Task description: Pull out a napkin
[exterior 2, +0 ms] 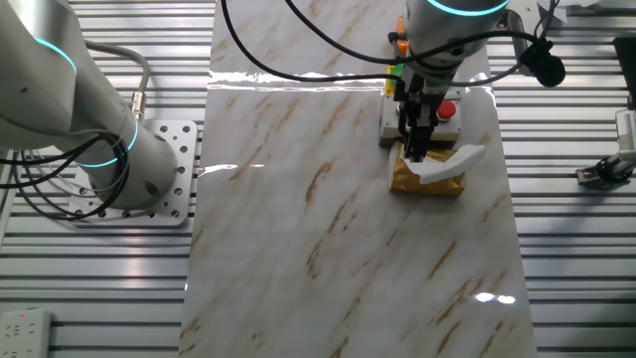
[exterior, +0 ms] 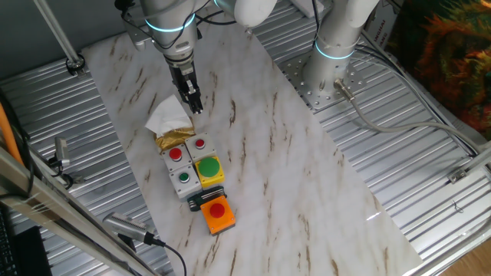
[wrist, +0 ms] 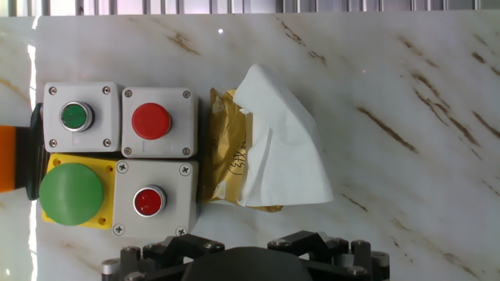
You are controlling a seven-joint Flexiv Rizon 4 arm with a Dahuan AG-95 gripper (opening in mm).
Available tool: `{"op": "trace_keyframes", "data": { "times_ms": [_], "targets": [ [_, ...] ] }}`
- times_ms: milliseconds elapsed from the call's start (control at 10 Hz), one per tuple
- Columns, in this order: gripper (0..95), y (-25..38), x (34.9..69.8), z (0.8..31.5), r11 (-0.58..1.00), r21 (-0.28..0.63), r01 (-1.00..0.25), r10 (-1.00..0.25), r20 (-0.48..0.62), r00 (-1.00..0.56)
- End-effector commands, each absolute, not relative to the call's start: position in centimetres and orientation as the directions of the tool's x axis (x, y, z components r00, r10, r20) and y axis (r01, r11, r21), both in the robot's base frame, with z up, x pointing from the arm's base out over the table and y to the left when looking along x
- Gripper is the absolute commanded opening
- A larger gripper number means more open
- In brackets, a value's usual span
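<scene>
Orange box point(exterior: 218, 215): nearest, at the row's end.
Button boxes point(exterior: 188, 162): grey and yellow, clustered beyond it.
Gold packet point(exterior: 174, 137): touching the grey boxes.
Napkin point(exterior: 168, 116): sticking out of the packet's far side.
Gripper point(exterior: 192, 102): just right of the napkin; its fingers are spread.

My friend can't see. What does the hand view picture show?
A white napkin sticks out of a shiny gold packet on a marble table. Beside the packet sit grey button boxes and a big green button.

white napkin point(wrist: 281, 144) over gold packet point(wrist: 223, 152), button boxes point(wrist: 117, 156)
</scene>
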State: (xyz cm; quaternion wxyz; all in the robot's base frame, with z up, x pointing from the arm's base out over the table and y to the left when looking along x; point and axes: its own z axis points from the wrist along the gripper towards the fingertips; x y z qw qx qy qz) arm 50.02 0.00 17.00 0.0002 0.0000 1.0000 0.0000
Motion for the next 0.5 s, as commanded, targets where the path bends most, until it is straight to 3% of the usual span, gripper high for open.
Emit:
{"op": "trace_keyframes", "data": {
  "times_ms": [100, 500],
  "targets": [
    [0.0, -0.01, 50.00, 17.04, 0.998, 0.051, -0.029, -0.031, 0.034, -0.999],
    [0.0, -0.02, 49.98, 17.19, 0.998, 0.065, -0.008, -0.010, 0.036, -0.999]
  ]
}}
